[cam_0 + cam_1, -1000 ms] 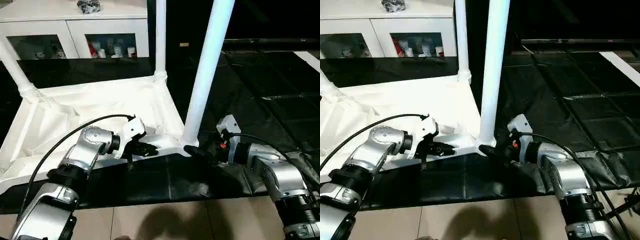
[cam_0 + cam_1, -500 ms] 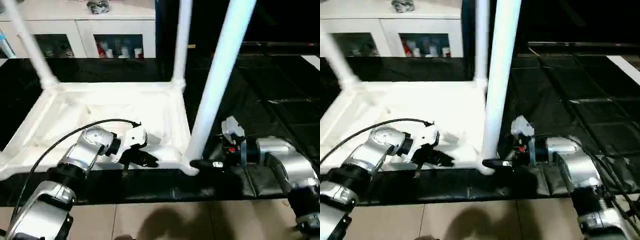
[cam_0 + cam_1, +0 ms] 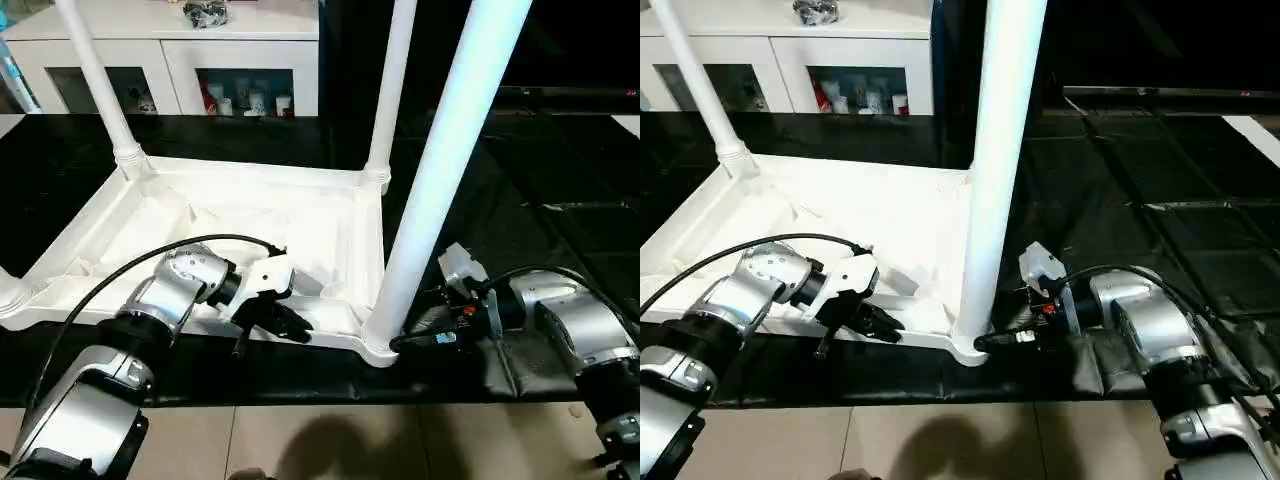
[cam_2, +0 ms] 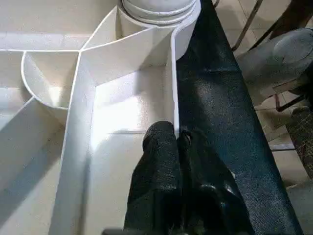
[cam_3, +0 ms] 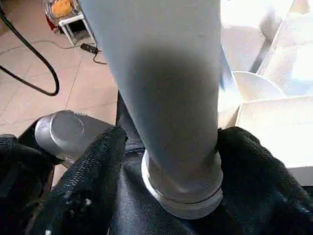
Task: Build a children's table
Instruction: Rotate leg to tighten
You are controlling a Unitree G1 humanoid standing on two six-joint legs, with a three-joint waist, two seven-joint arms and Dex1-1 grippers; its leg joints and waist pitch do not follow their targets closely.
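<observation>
The children's table lies upside down on the black mat, its white ribbed tabletop (image 3: 250, 215) facing up. Three white legs stand in its corner sockets: far left (image 3: 95, 80), far right (image 3: 392, 90) and near right (image 3: 440, 190). My left gripper (image 3: 290, 325) is shut on the tabletop's near rim, and the thin wall runs between its fingers (image 4: 161, 152). My right gripper (image 3: 405, 340) is open and straddles the base of the near right leg (image 5: 166, 98). One finger (image 5: 254, 171) touches the leg; the other (image 5: 93, 181) is a sliver away.
A white cabinet (image 3: 240, 60) with glass doors stands behind the black mat (image 3: 520, 180). Beige floor tiles (image 3: 330, 440) run along the front. The tabletop's near left corner socket (image 3: 8, 292) sits at the picture's edge.
My right gripper's fingers have narrowed in around the near right leg's base. The left gripper keeps its hold on the rim. The head view has shifted.
</observation>
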